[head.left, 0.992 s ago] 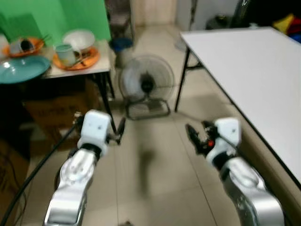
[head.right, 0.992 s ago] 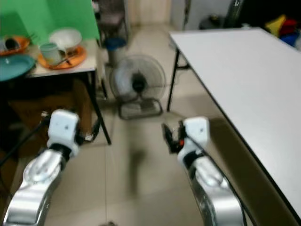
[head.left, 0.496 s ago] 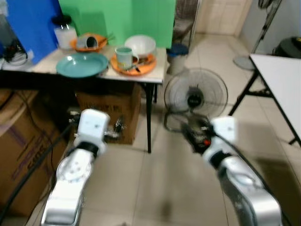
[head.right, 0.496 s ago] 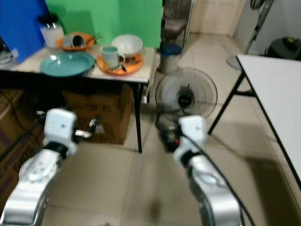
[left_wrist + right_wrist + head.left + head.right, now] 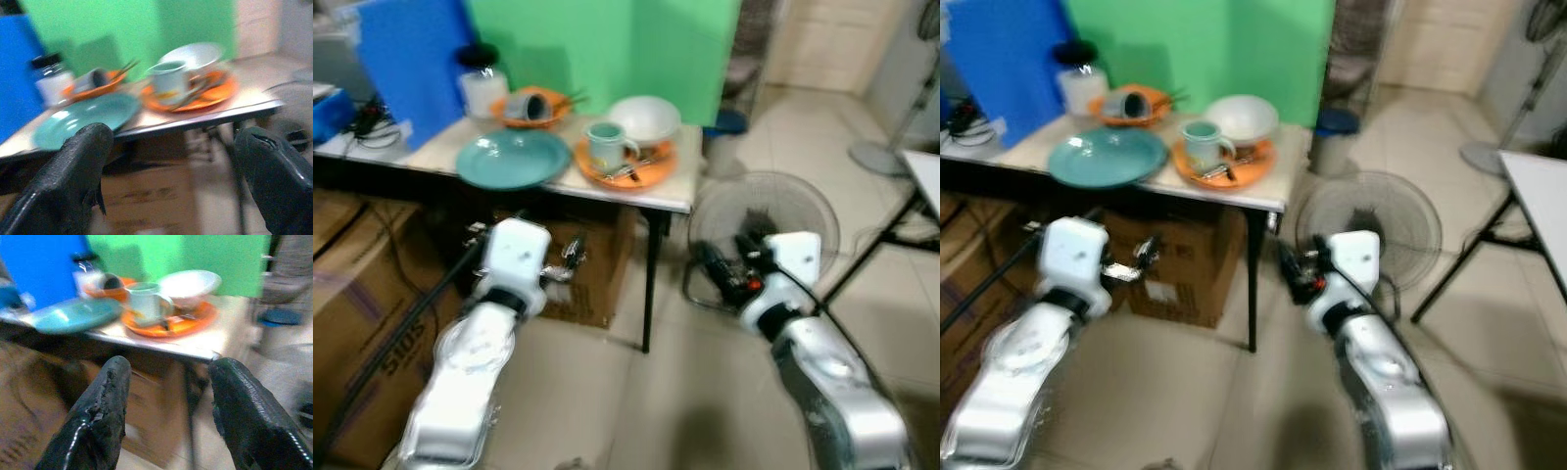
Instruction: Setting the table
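In the left eye view, the table is carrying one teal plate, two orange plates, one white bowl, two cups and one jar, while both arms are hanging low in front of it, so I judge the robot is approaching to collect dishes and next needs to raise an arm. In the left wrist view, the left gripper is holding its fingers wide apart, with nothing between them. In the right wrist view, the right gripper is also keeping its fingers apart and empty.

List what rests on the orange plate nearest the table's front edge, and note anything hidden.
On the orange plate stand a pale green mug and a white bowl, with some cutlery lying beside the mug. The picture is too blurred to tell the pieces apart, and the bowl's inside is hidden.
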Controlling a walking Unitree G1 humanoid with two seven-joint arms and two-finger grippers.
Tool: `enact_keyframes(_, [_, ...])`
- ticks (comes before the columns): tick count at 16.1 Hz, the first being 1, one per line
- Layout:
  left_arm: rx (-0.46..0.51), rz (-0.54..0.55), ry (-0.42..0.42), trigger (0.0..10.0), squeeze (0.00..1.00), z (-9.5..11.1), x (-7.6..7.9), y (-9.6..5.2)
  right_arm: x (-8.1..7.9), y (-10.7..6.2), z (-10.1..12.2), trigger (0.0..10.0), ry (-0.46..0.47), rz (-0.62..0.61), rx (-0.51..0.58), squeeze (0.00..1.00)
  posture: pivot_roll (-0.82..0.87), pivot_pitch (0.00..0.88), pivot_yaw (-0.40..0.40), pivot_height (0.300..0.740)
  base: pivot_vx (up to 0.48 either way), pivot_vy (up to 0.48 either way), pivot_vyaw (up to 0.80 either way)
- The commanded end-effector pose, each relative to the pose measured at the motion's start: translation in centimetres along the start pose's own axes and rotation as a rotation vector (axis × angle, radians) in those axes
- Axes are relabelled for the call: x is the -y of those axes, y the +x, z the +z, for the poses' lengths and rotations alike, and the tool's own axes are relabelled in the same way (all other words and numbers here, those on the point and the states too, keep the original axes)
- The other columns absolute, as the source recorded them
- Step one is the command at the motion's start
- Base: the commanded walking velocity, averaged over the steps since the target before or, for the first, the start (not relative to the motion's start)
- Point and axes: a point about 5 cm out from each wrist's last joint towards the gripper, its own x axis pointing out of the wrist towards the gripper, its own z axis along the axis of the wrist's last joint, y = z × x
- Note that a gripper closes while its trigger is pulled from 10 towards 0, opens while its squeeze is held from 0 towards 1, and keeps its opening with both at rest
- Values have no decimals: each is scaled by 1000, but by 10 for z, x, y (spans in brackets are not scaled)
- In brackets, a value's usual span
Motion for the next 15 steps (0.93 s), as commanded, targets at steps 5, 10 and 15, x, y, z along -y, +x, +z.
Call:
enact_keyframes(5, [56,-32,-4,10000,0,18,2,8,17,-1,3,10000,-23,-84,-19,0,130,0,19,740,398,0,0])
enact_keyframes(10, [60,-48,14,10000,0,23,0,9,10,0,4,10000,24,-54,-42,0,128,0,30,740,398,0,0])
enact_keyframes(15, [68,-61,21,10000,0,27,0,9,4,2,6,10000,18,0,-84,0,131,0,31,740,398,0,0])
